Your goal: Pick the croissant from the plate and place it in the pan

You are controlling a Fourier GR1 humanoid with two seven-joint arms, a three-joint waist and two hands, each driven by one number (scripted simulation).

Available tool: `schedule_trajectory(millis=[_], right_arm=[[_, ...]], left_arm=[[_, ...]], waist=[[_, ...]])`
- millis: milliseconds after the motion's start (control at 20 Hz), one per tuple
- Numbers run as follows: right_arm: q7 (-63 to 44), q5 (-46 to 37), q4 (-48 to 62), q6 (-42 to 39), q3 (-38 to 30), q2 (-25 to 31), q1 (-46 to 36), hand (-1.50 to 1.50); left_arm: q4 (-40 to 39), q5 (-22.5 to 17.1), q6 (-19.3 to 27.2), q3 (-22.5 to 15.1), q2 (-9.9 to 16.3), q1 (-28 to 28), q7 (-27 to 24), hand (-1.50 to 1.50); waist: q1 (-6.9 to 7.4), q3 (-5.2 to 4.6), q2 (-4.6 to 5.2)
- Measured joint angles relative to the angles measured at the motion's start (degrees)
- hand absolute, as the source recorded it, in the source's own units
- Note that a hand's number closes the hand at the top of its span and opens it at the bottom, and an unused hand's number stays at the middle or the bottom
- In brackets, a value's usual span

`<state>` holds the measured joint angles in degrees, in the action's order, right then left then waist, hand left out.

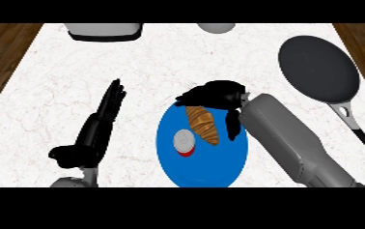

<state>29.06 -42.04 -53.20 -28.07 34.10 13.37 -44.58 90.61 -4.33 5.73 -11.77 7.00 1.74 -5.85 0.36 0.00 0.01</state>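
A golden-brown croissant [203, 123] lies on the blue plate [214, 167] at the lower middle of the counter. My right hand [216, 95] hovers over the plate's far edge, its fingers bent above the croissant's far end and its thumb hanging down at the croissant's right side; whether it touches the croissant I cannot tell. The dark pan [318, 74] sits at the right, its handle pointing toward the lower right. My left hand [100, 121] rests open at the left, fingers straight and pointing away from me.
A small white and red round object [185, 142] sits on the plate left of the croissant. A grey appliance [104, 30] and a pale round object [216, 27] stand at the counter's far edge. Wooden floor shows past both far corners.
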Motion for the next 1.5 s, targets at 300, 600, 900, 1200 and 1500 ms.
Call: schedule_trajectory(millis=[300,600,900,1200,1500], right_arm=[[1.65,-3.39,4.45,0.97,-3.83,-3.05,-0.05,-1.50],[3.93,-7.09,10.31,3.41,-6.21,-6.44,-0.43,-1.50],[4.90,-11.55,18.17,7.18,-7.80,-9.53,-2.20,-1.50],[8.87,-16.97,22.89,12.16,-5.88,-10.93,-4.43,1.50],[11.89,-20.10,26.23,17.37,-6.73,-11.74,-5.68,1.50]], left_arm=[[0.59,1.15,-0.47,-0.30,-1.16,-1.47,-0.89,0.00],[0.81,1.64,-1.48,0.66,-1.26,-1.17,-0.41,0.00],[0.74,2.37,-1.59,1.02,-2.22,0.04,0.74,0.00],[-1.01,3.29,-1.65,0.84,-3.18,-0.51,-1.33,0.00],[-1.35,3.48,-2.05,1.56,-3.54,0.21,-0.82,0.00]], waist=[[0.08,0.00,0.06],[0.15,0.00,0.06],[0.31,0.01,0.13],[0.51,-0.05,-0.22],[0.55,-0.07,-0.53]])
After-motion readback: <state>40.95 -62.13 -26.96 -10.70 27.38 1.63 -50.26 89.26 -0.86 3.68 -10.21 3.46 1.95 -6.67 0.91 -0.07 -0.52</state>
